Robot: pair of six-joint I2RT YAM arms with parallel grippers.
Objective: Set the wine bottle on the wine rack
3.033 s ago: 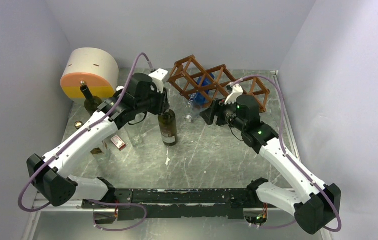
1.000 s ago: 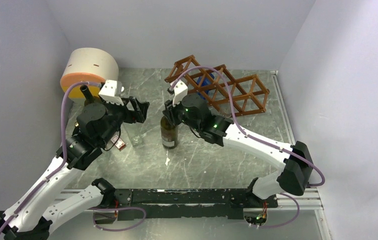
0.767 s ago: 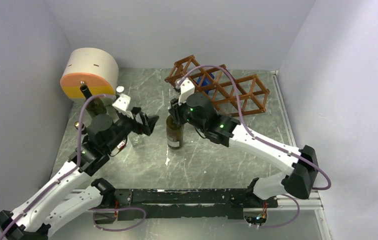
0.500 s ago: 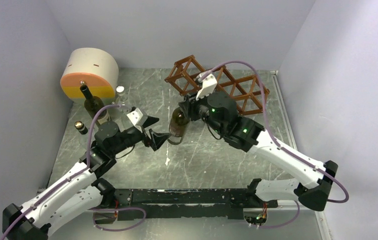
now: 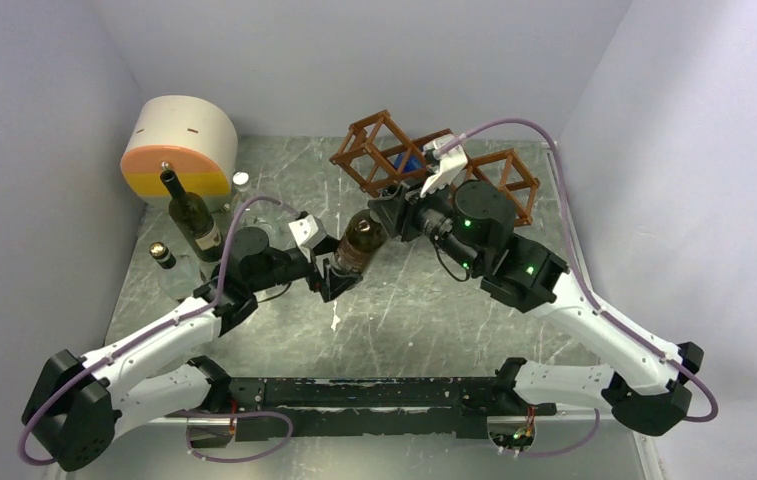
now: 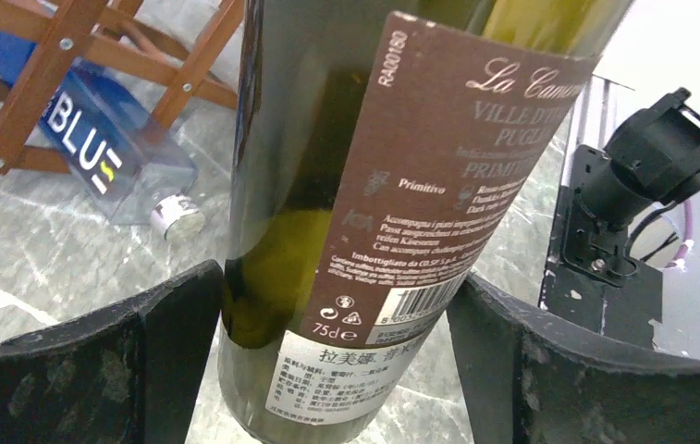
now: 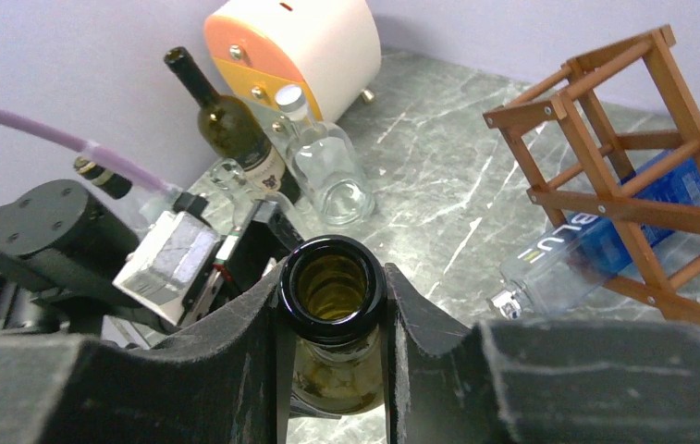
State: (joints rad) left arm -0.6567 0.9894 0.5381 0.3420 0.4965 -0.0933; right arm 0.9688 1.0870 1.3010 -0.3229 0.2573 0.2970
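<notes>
**A:** Where is the dark green glass wine bottle (image 5: 359,240) with the brown paper label sitting right now?

**B:** It is being held tilted between the two arms above the grey-green marbled table (image 5: 424,310). It is staying on the near side of the reddish-brown wooden lattice wine rack (image 7: 592,151), apart from it and in none of its cells. Its open mouth is pointing toward the right arm and its base toward the left arm.

**A:** What is the right gripper (image 7: 332,277) doing?

**B:** It is pinching the neck just under the rim, with one dark finger pressing on each side.

**A:** And the left gripper (image 6: 341,282)?

**B:** Its black fingers are lying against the glass on both sides of the lower body, level with the bottom of the label, clamping it.

**A:** Is anything lying in the rack?

**B:** A clear blue plastic bottle (image 7: 595,242) is lying in a lower cell, its cap poking out. At the far left, a second dark bottle (image 5: 190,212) is standing upright beside a cream-and-orange cylinder (image 5: 179,145).
</notes>
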